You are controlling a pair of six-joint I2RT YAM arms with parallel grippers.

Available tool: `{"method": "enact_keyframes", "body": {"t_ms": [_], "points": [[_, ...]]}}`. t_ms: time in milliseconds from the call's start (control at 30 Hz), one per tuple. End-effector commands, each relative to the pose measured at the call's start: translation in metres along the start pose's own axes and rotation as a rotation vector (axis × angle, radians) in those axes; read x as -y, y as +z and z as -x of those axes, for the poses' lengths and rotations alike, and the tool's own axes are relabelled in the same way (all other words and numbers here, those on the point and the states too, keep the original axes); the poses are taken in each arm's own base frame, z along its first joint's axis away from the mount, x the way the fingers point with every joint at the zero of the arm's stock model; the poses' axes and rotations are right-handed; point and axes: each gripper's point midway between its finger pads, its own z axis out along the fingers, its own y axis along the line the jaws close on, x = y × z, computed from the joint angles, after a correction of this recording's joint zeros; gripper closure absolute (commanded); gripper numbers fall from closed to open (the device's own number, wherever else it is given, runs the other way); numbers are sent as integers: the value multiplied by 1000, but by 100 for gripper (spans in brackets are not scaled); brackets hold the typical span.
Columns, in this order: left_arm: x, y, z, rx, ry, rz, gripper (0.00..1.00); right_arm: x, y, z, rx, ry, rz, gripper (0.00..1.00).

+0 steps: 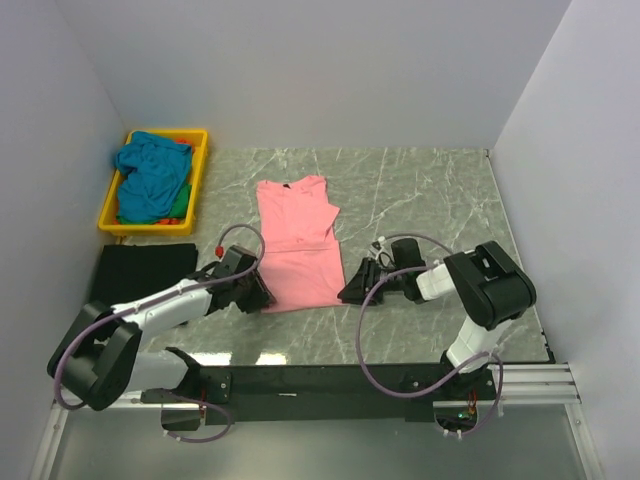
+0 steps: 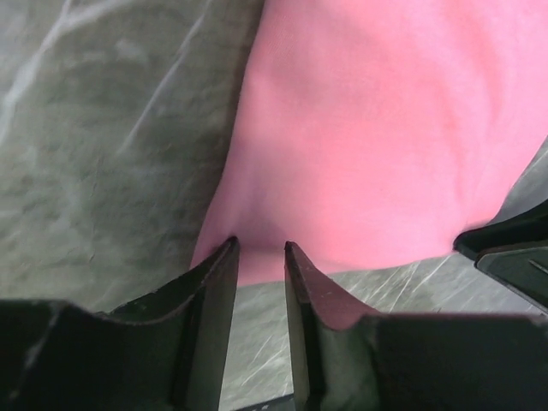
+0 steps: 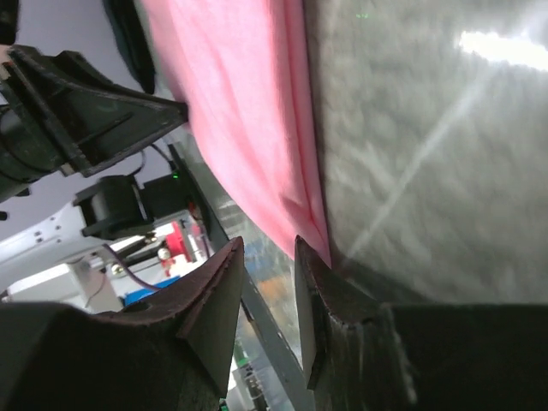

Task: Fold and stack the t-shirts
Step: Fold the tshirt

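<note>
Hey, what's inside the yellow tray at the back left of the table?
A crumpled teal blue t-shirt fills the yellow tray, with green cloth and orange-red cloth peeking out at its right. Whatever lies beneath is covered.

A yellow tray is sitting at the table's far left corner. A black mat is lying just in front of it.

Top cam was evenly lit, sharp, soft shadows only. Right wrist cam caught a bright glare streak on the marble table; left wrist's pink t-shirt looked kinda blurry.
</note>
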Motion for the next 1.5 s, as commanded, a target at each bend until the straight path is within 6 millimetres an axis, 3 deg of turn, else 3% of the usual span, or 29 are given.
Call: {"method": "enact_keyframes", "body": {"t_ms": [0,67,100,233,367,400,467,500,633,900,1133,1467], "points": [[-41,-12,-15,-30,-3,140,61,25,-14,-12,27,-2,-145,61],[-39,-26,-6,12,-9,151,56,29,-22,-15,34,-24,-211,61],[-38,-31,-4,26,-7,152,52,16,-27,-7,66,-75,-210,61],[-36,-49,5,64,10,181,36,5,-43,2,127,-165,-340,58],[-45,-51,6,65,58,279,26,-3,-58,8,208,-270,-564,51],[-44,-50,3,59,79,288,22,-17,-58,15,234,-297,-576,50],[-38,-47,2,61,103,300,22,-15,-56,11,226,-333,-671,49],[-35,-45,-2,53,122,298,22,-24,-54,16,243,-347,-684,49],[-18,-38,-6,39,153,295,25,-19,-45,10,213,-357,-771,48],[-9,-29,-12,43,192,302,26,-8,-25,4,180,-345,-802,48],[-12,-25,-13,37,194,314,26,6,-9,-4,136,-338,-822,49],[-17,-30,-9,70,187,333,27,43,-20,-19,84,-398,-1055,53]]}}
